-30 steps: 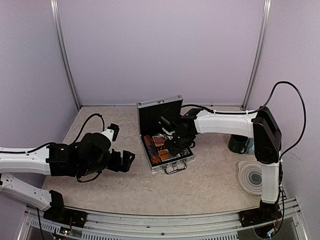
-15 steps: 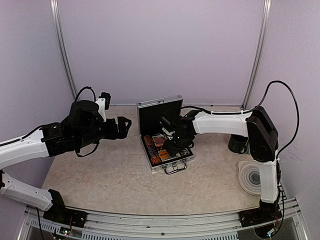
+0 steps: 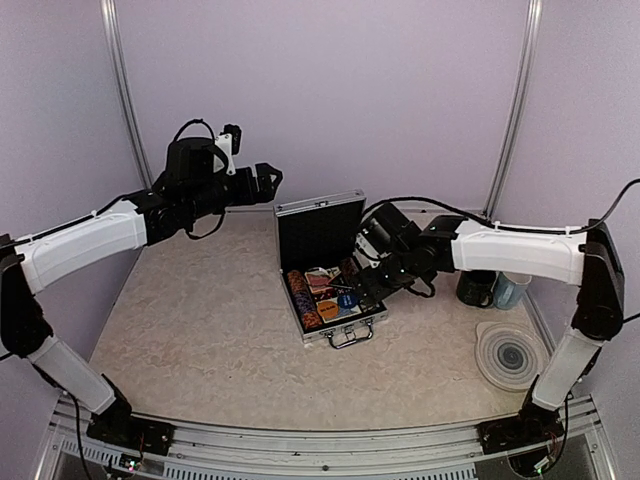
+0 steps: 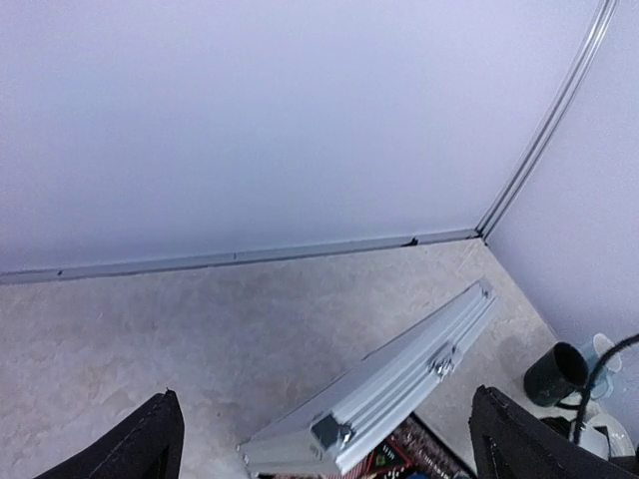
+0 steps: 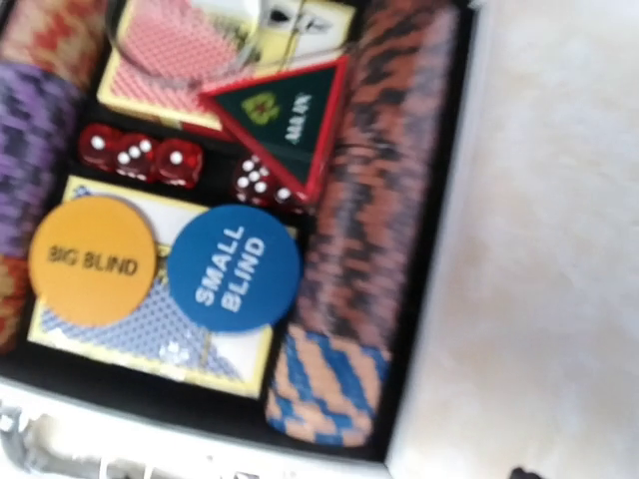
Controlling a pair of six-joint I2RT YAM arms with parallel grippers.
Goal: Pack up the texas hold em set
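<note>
The texas hold em set's silver case [image 3: 345, 327] lies open mid-table, its lid [image 3: 320, 228] upright. Inside it, the right wrist view shows a blue SMALL BLIND button [image 5: 234, 265] and an orange BIG BLIND button [image 5: 93, 260] on the blue deck [image 5: 150, 334]. There are also red dice [image 5: 140, 155], a dark green triangle [image 5: 285, 110], the red deck [image 5: 165, 50] and chip rows [image 5: 374, 170]. My right gripper [image 3: 362, 283] hovers over the case's right side, open and empty; only one fingertip [image 5: 519, 473] shows. My left gripper [image 3: 268, 180] is open, high to the left of the lid.
A dark mug [image 3: 476, 288] and a pale-blue mug [image 3: 510, 290] stand at the right wall. A round grey ringed coaster [image 3: 508, 353] lies in front of them. The dark mug [image 4: 554, 371] also shows in the left wrist view. Walls close in the back and sides.
My left arm has swung up from the near left to high at the left of the lid. My right gripper has risen a little over the right side of the case and its jaws have spread.
</note>
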